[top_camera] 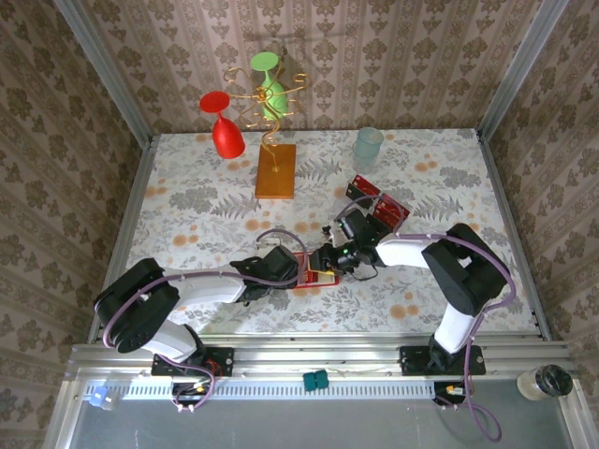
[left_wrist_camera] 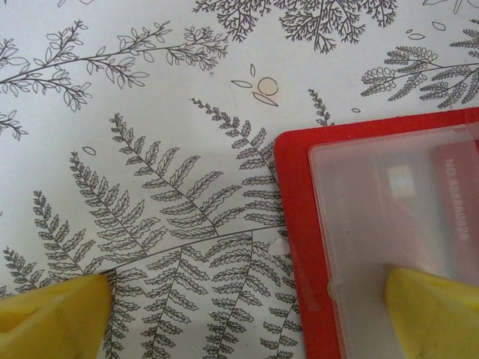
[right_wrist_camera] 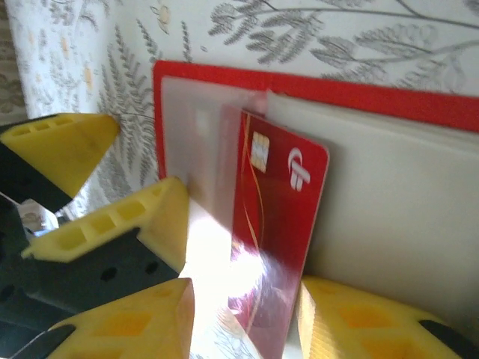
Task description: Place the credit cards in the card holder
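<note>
Flanking the card holder (left_wrist_camera: 296, 224) low, left claw (left_wrist_camera: 247, 280) and right claw (right_wrist_camera: 247, 288) parted.

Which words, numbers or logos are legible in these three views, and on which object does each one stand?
"NO", then a row of digits too blurred behind the frosted pocket to read: on the credit card inside the card holder.
No words, just a white emblem beside a gold chip: on the card face, right wrist view.
Any lettering too small to read: loose cards, top view.
</note>
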You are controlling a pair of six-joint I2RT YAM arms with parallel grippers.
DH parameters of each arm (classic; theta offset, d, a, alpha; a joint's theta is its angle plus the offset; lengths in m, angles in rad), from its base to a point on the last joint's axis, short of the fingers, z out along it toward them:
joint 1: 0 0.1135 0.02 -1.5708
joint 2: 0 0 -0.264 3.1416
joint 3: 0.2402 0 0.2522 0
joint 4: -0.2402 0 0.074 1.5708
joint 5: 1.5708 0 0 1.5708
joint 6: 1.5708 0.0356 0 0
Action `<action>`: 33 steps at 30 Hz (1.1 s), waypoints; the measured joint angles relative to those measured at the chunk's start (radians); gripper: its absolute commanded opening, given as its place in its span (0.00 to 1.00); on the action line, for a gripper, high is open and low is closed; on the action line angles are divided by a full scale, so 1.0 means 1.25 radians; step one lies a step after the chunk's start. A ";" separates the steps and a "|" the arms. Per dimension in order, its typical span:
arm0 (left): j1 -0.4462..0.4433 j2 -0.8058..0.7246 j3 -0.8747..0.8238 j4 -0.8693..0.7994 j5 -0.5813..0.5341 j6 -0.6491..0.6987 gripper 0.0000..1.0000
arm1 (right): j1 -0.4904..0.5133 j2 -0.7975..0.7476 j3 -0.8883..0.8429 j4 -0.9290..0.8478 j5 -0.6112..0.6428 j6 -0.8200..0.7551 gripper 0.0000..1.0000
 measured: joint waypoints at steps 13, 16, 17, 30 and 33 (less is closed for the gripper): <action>0.000 0.000 -0.001 0.003 -0.002 0.000 0.95 | 0.005 -0.011 0.063 -0.112 0.045 -0.049 0.02; 0.000 0.000 -0.001 0.004 -0.002 0.000 0.95 | 0.016 0.009 0.070 -0.112 0.045 -0.049 0.02; 0.000 0.000 -0.001 0.004 -0.002 0.000 0.95 | 0.018 0.015 0.070 -0.112 0.046 -0.049 0.01; 0.003 -0.007 -0.001 0.004 0.001 0.000 0.95 | 0.067 0.089 0.125 -0.111 0.059 -0.043 0.00; 0.013 -0.026 -0.004 0.002 0.004 0.000 0.95 | 0.074 0.099 0.137 -0.109 0.059 -0.035 0.00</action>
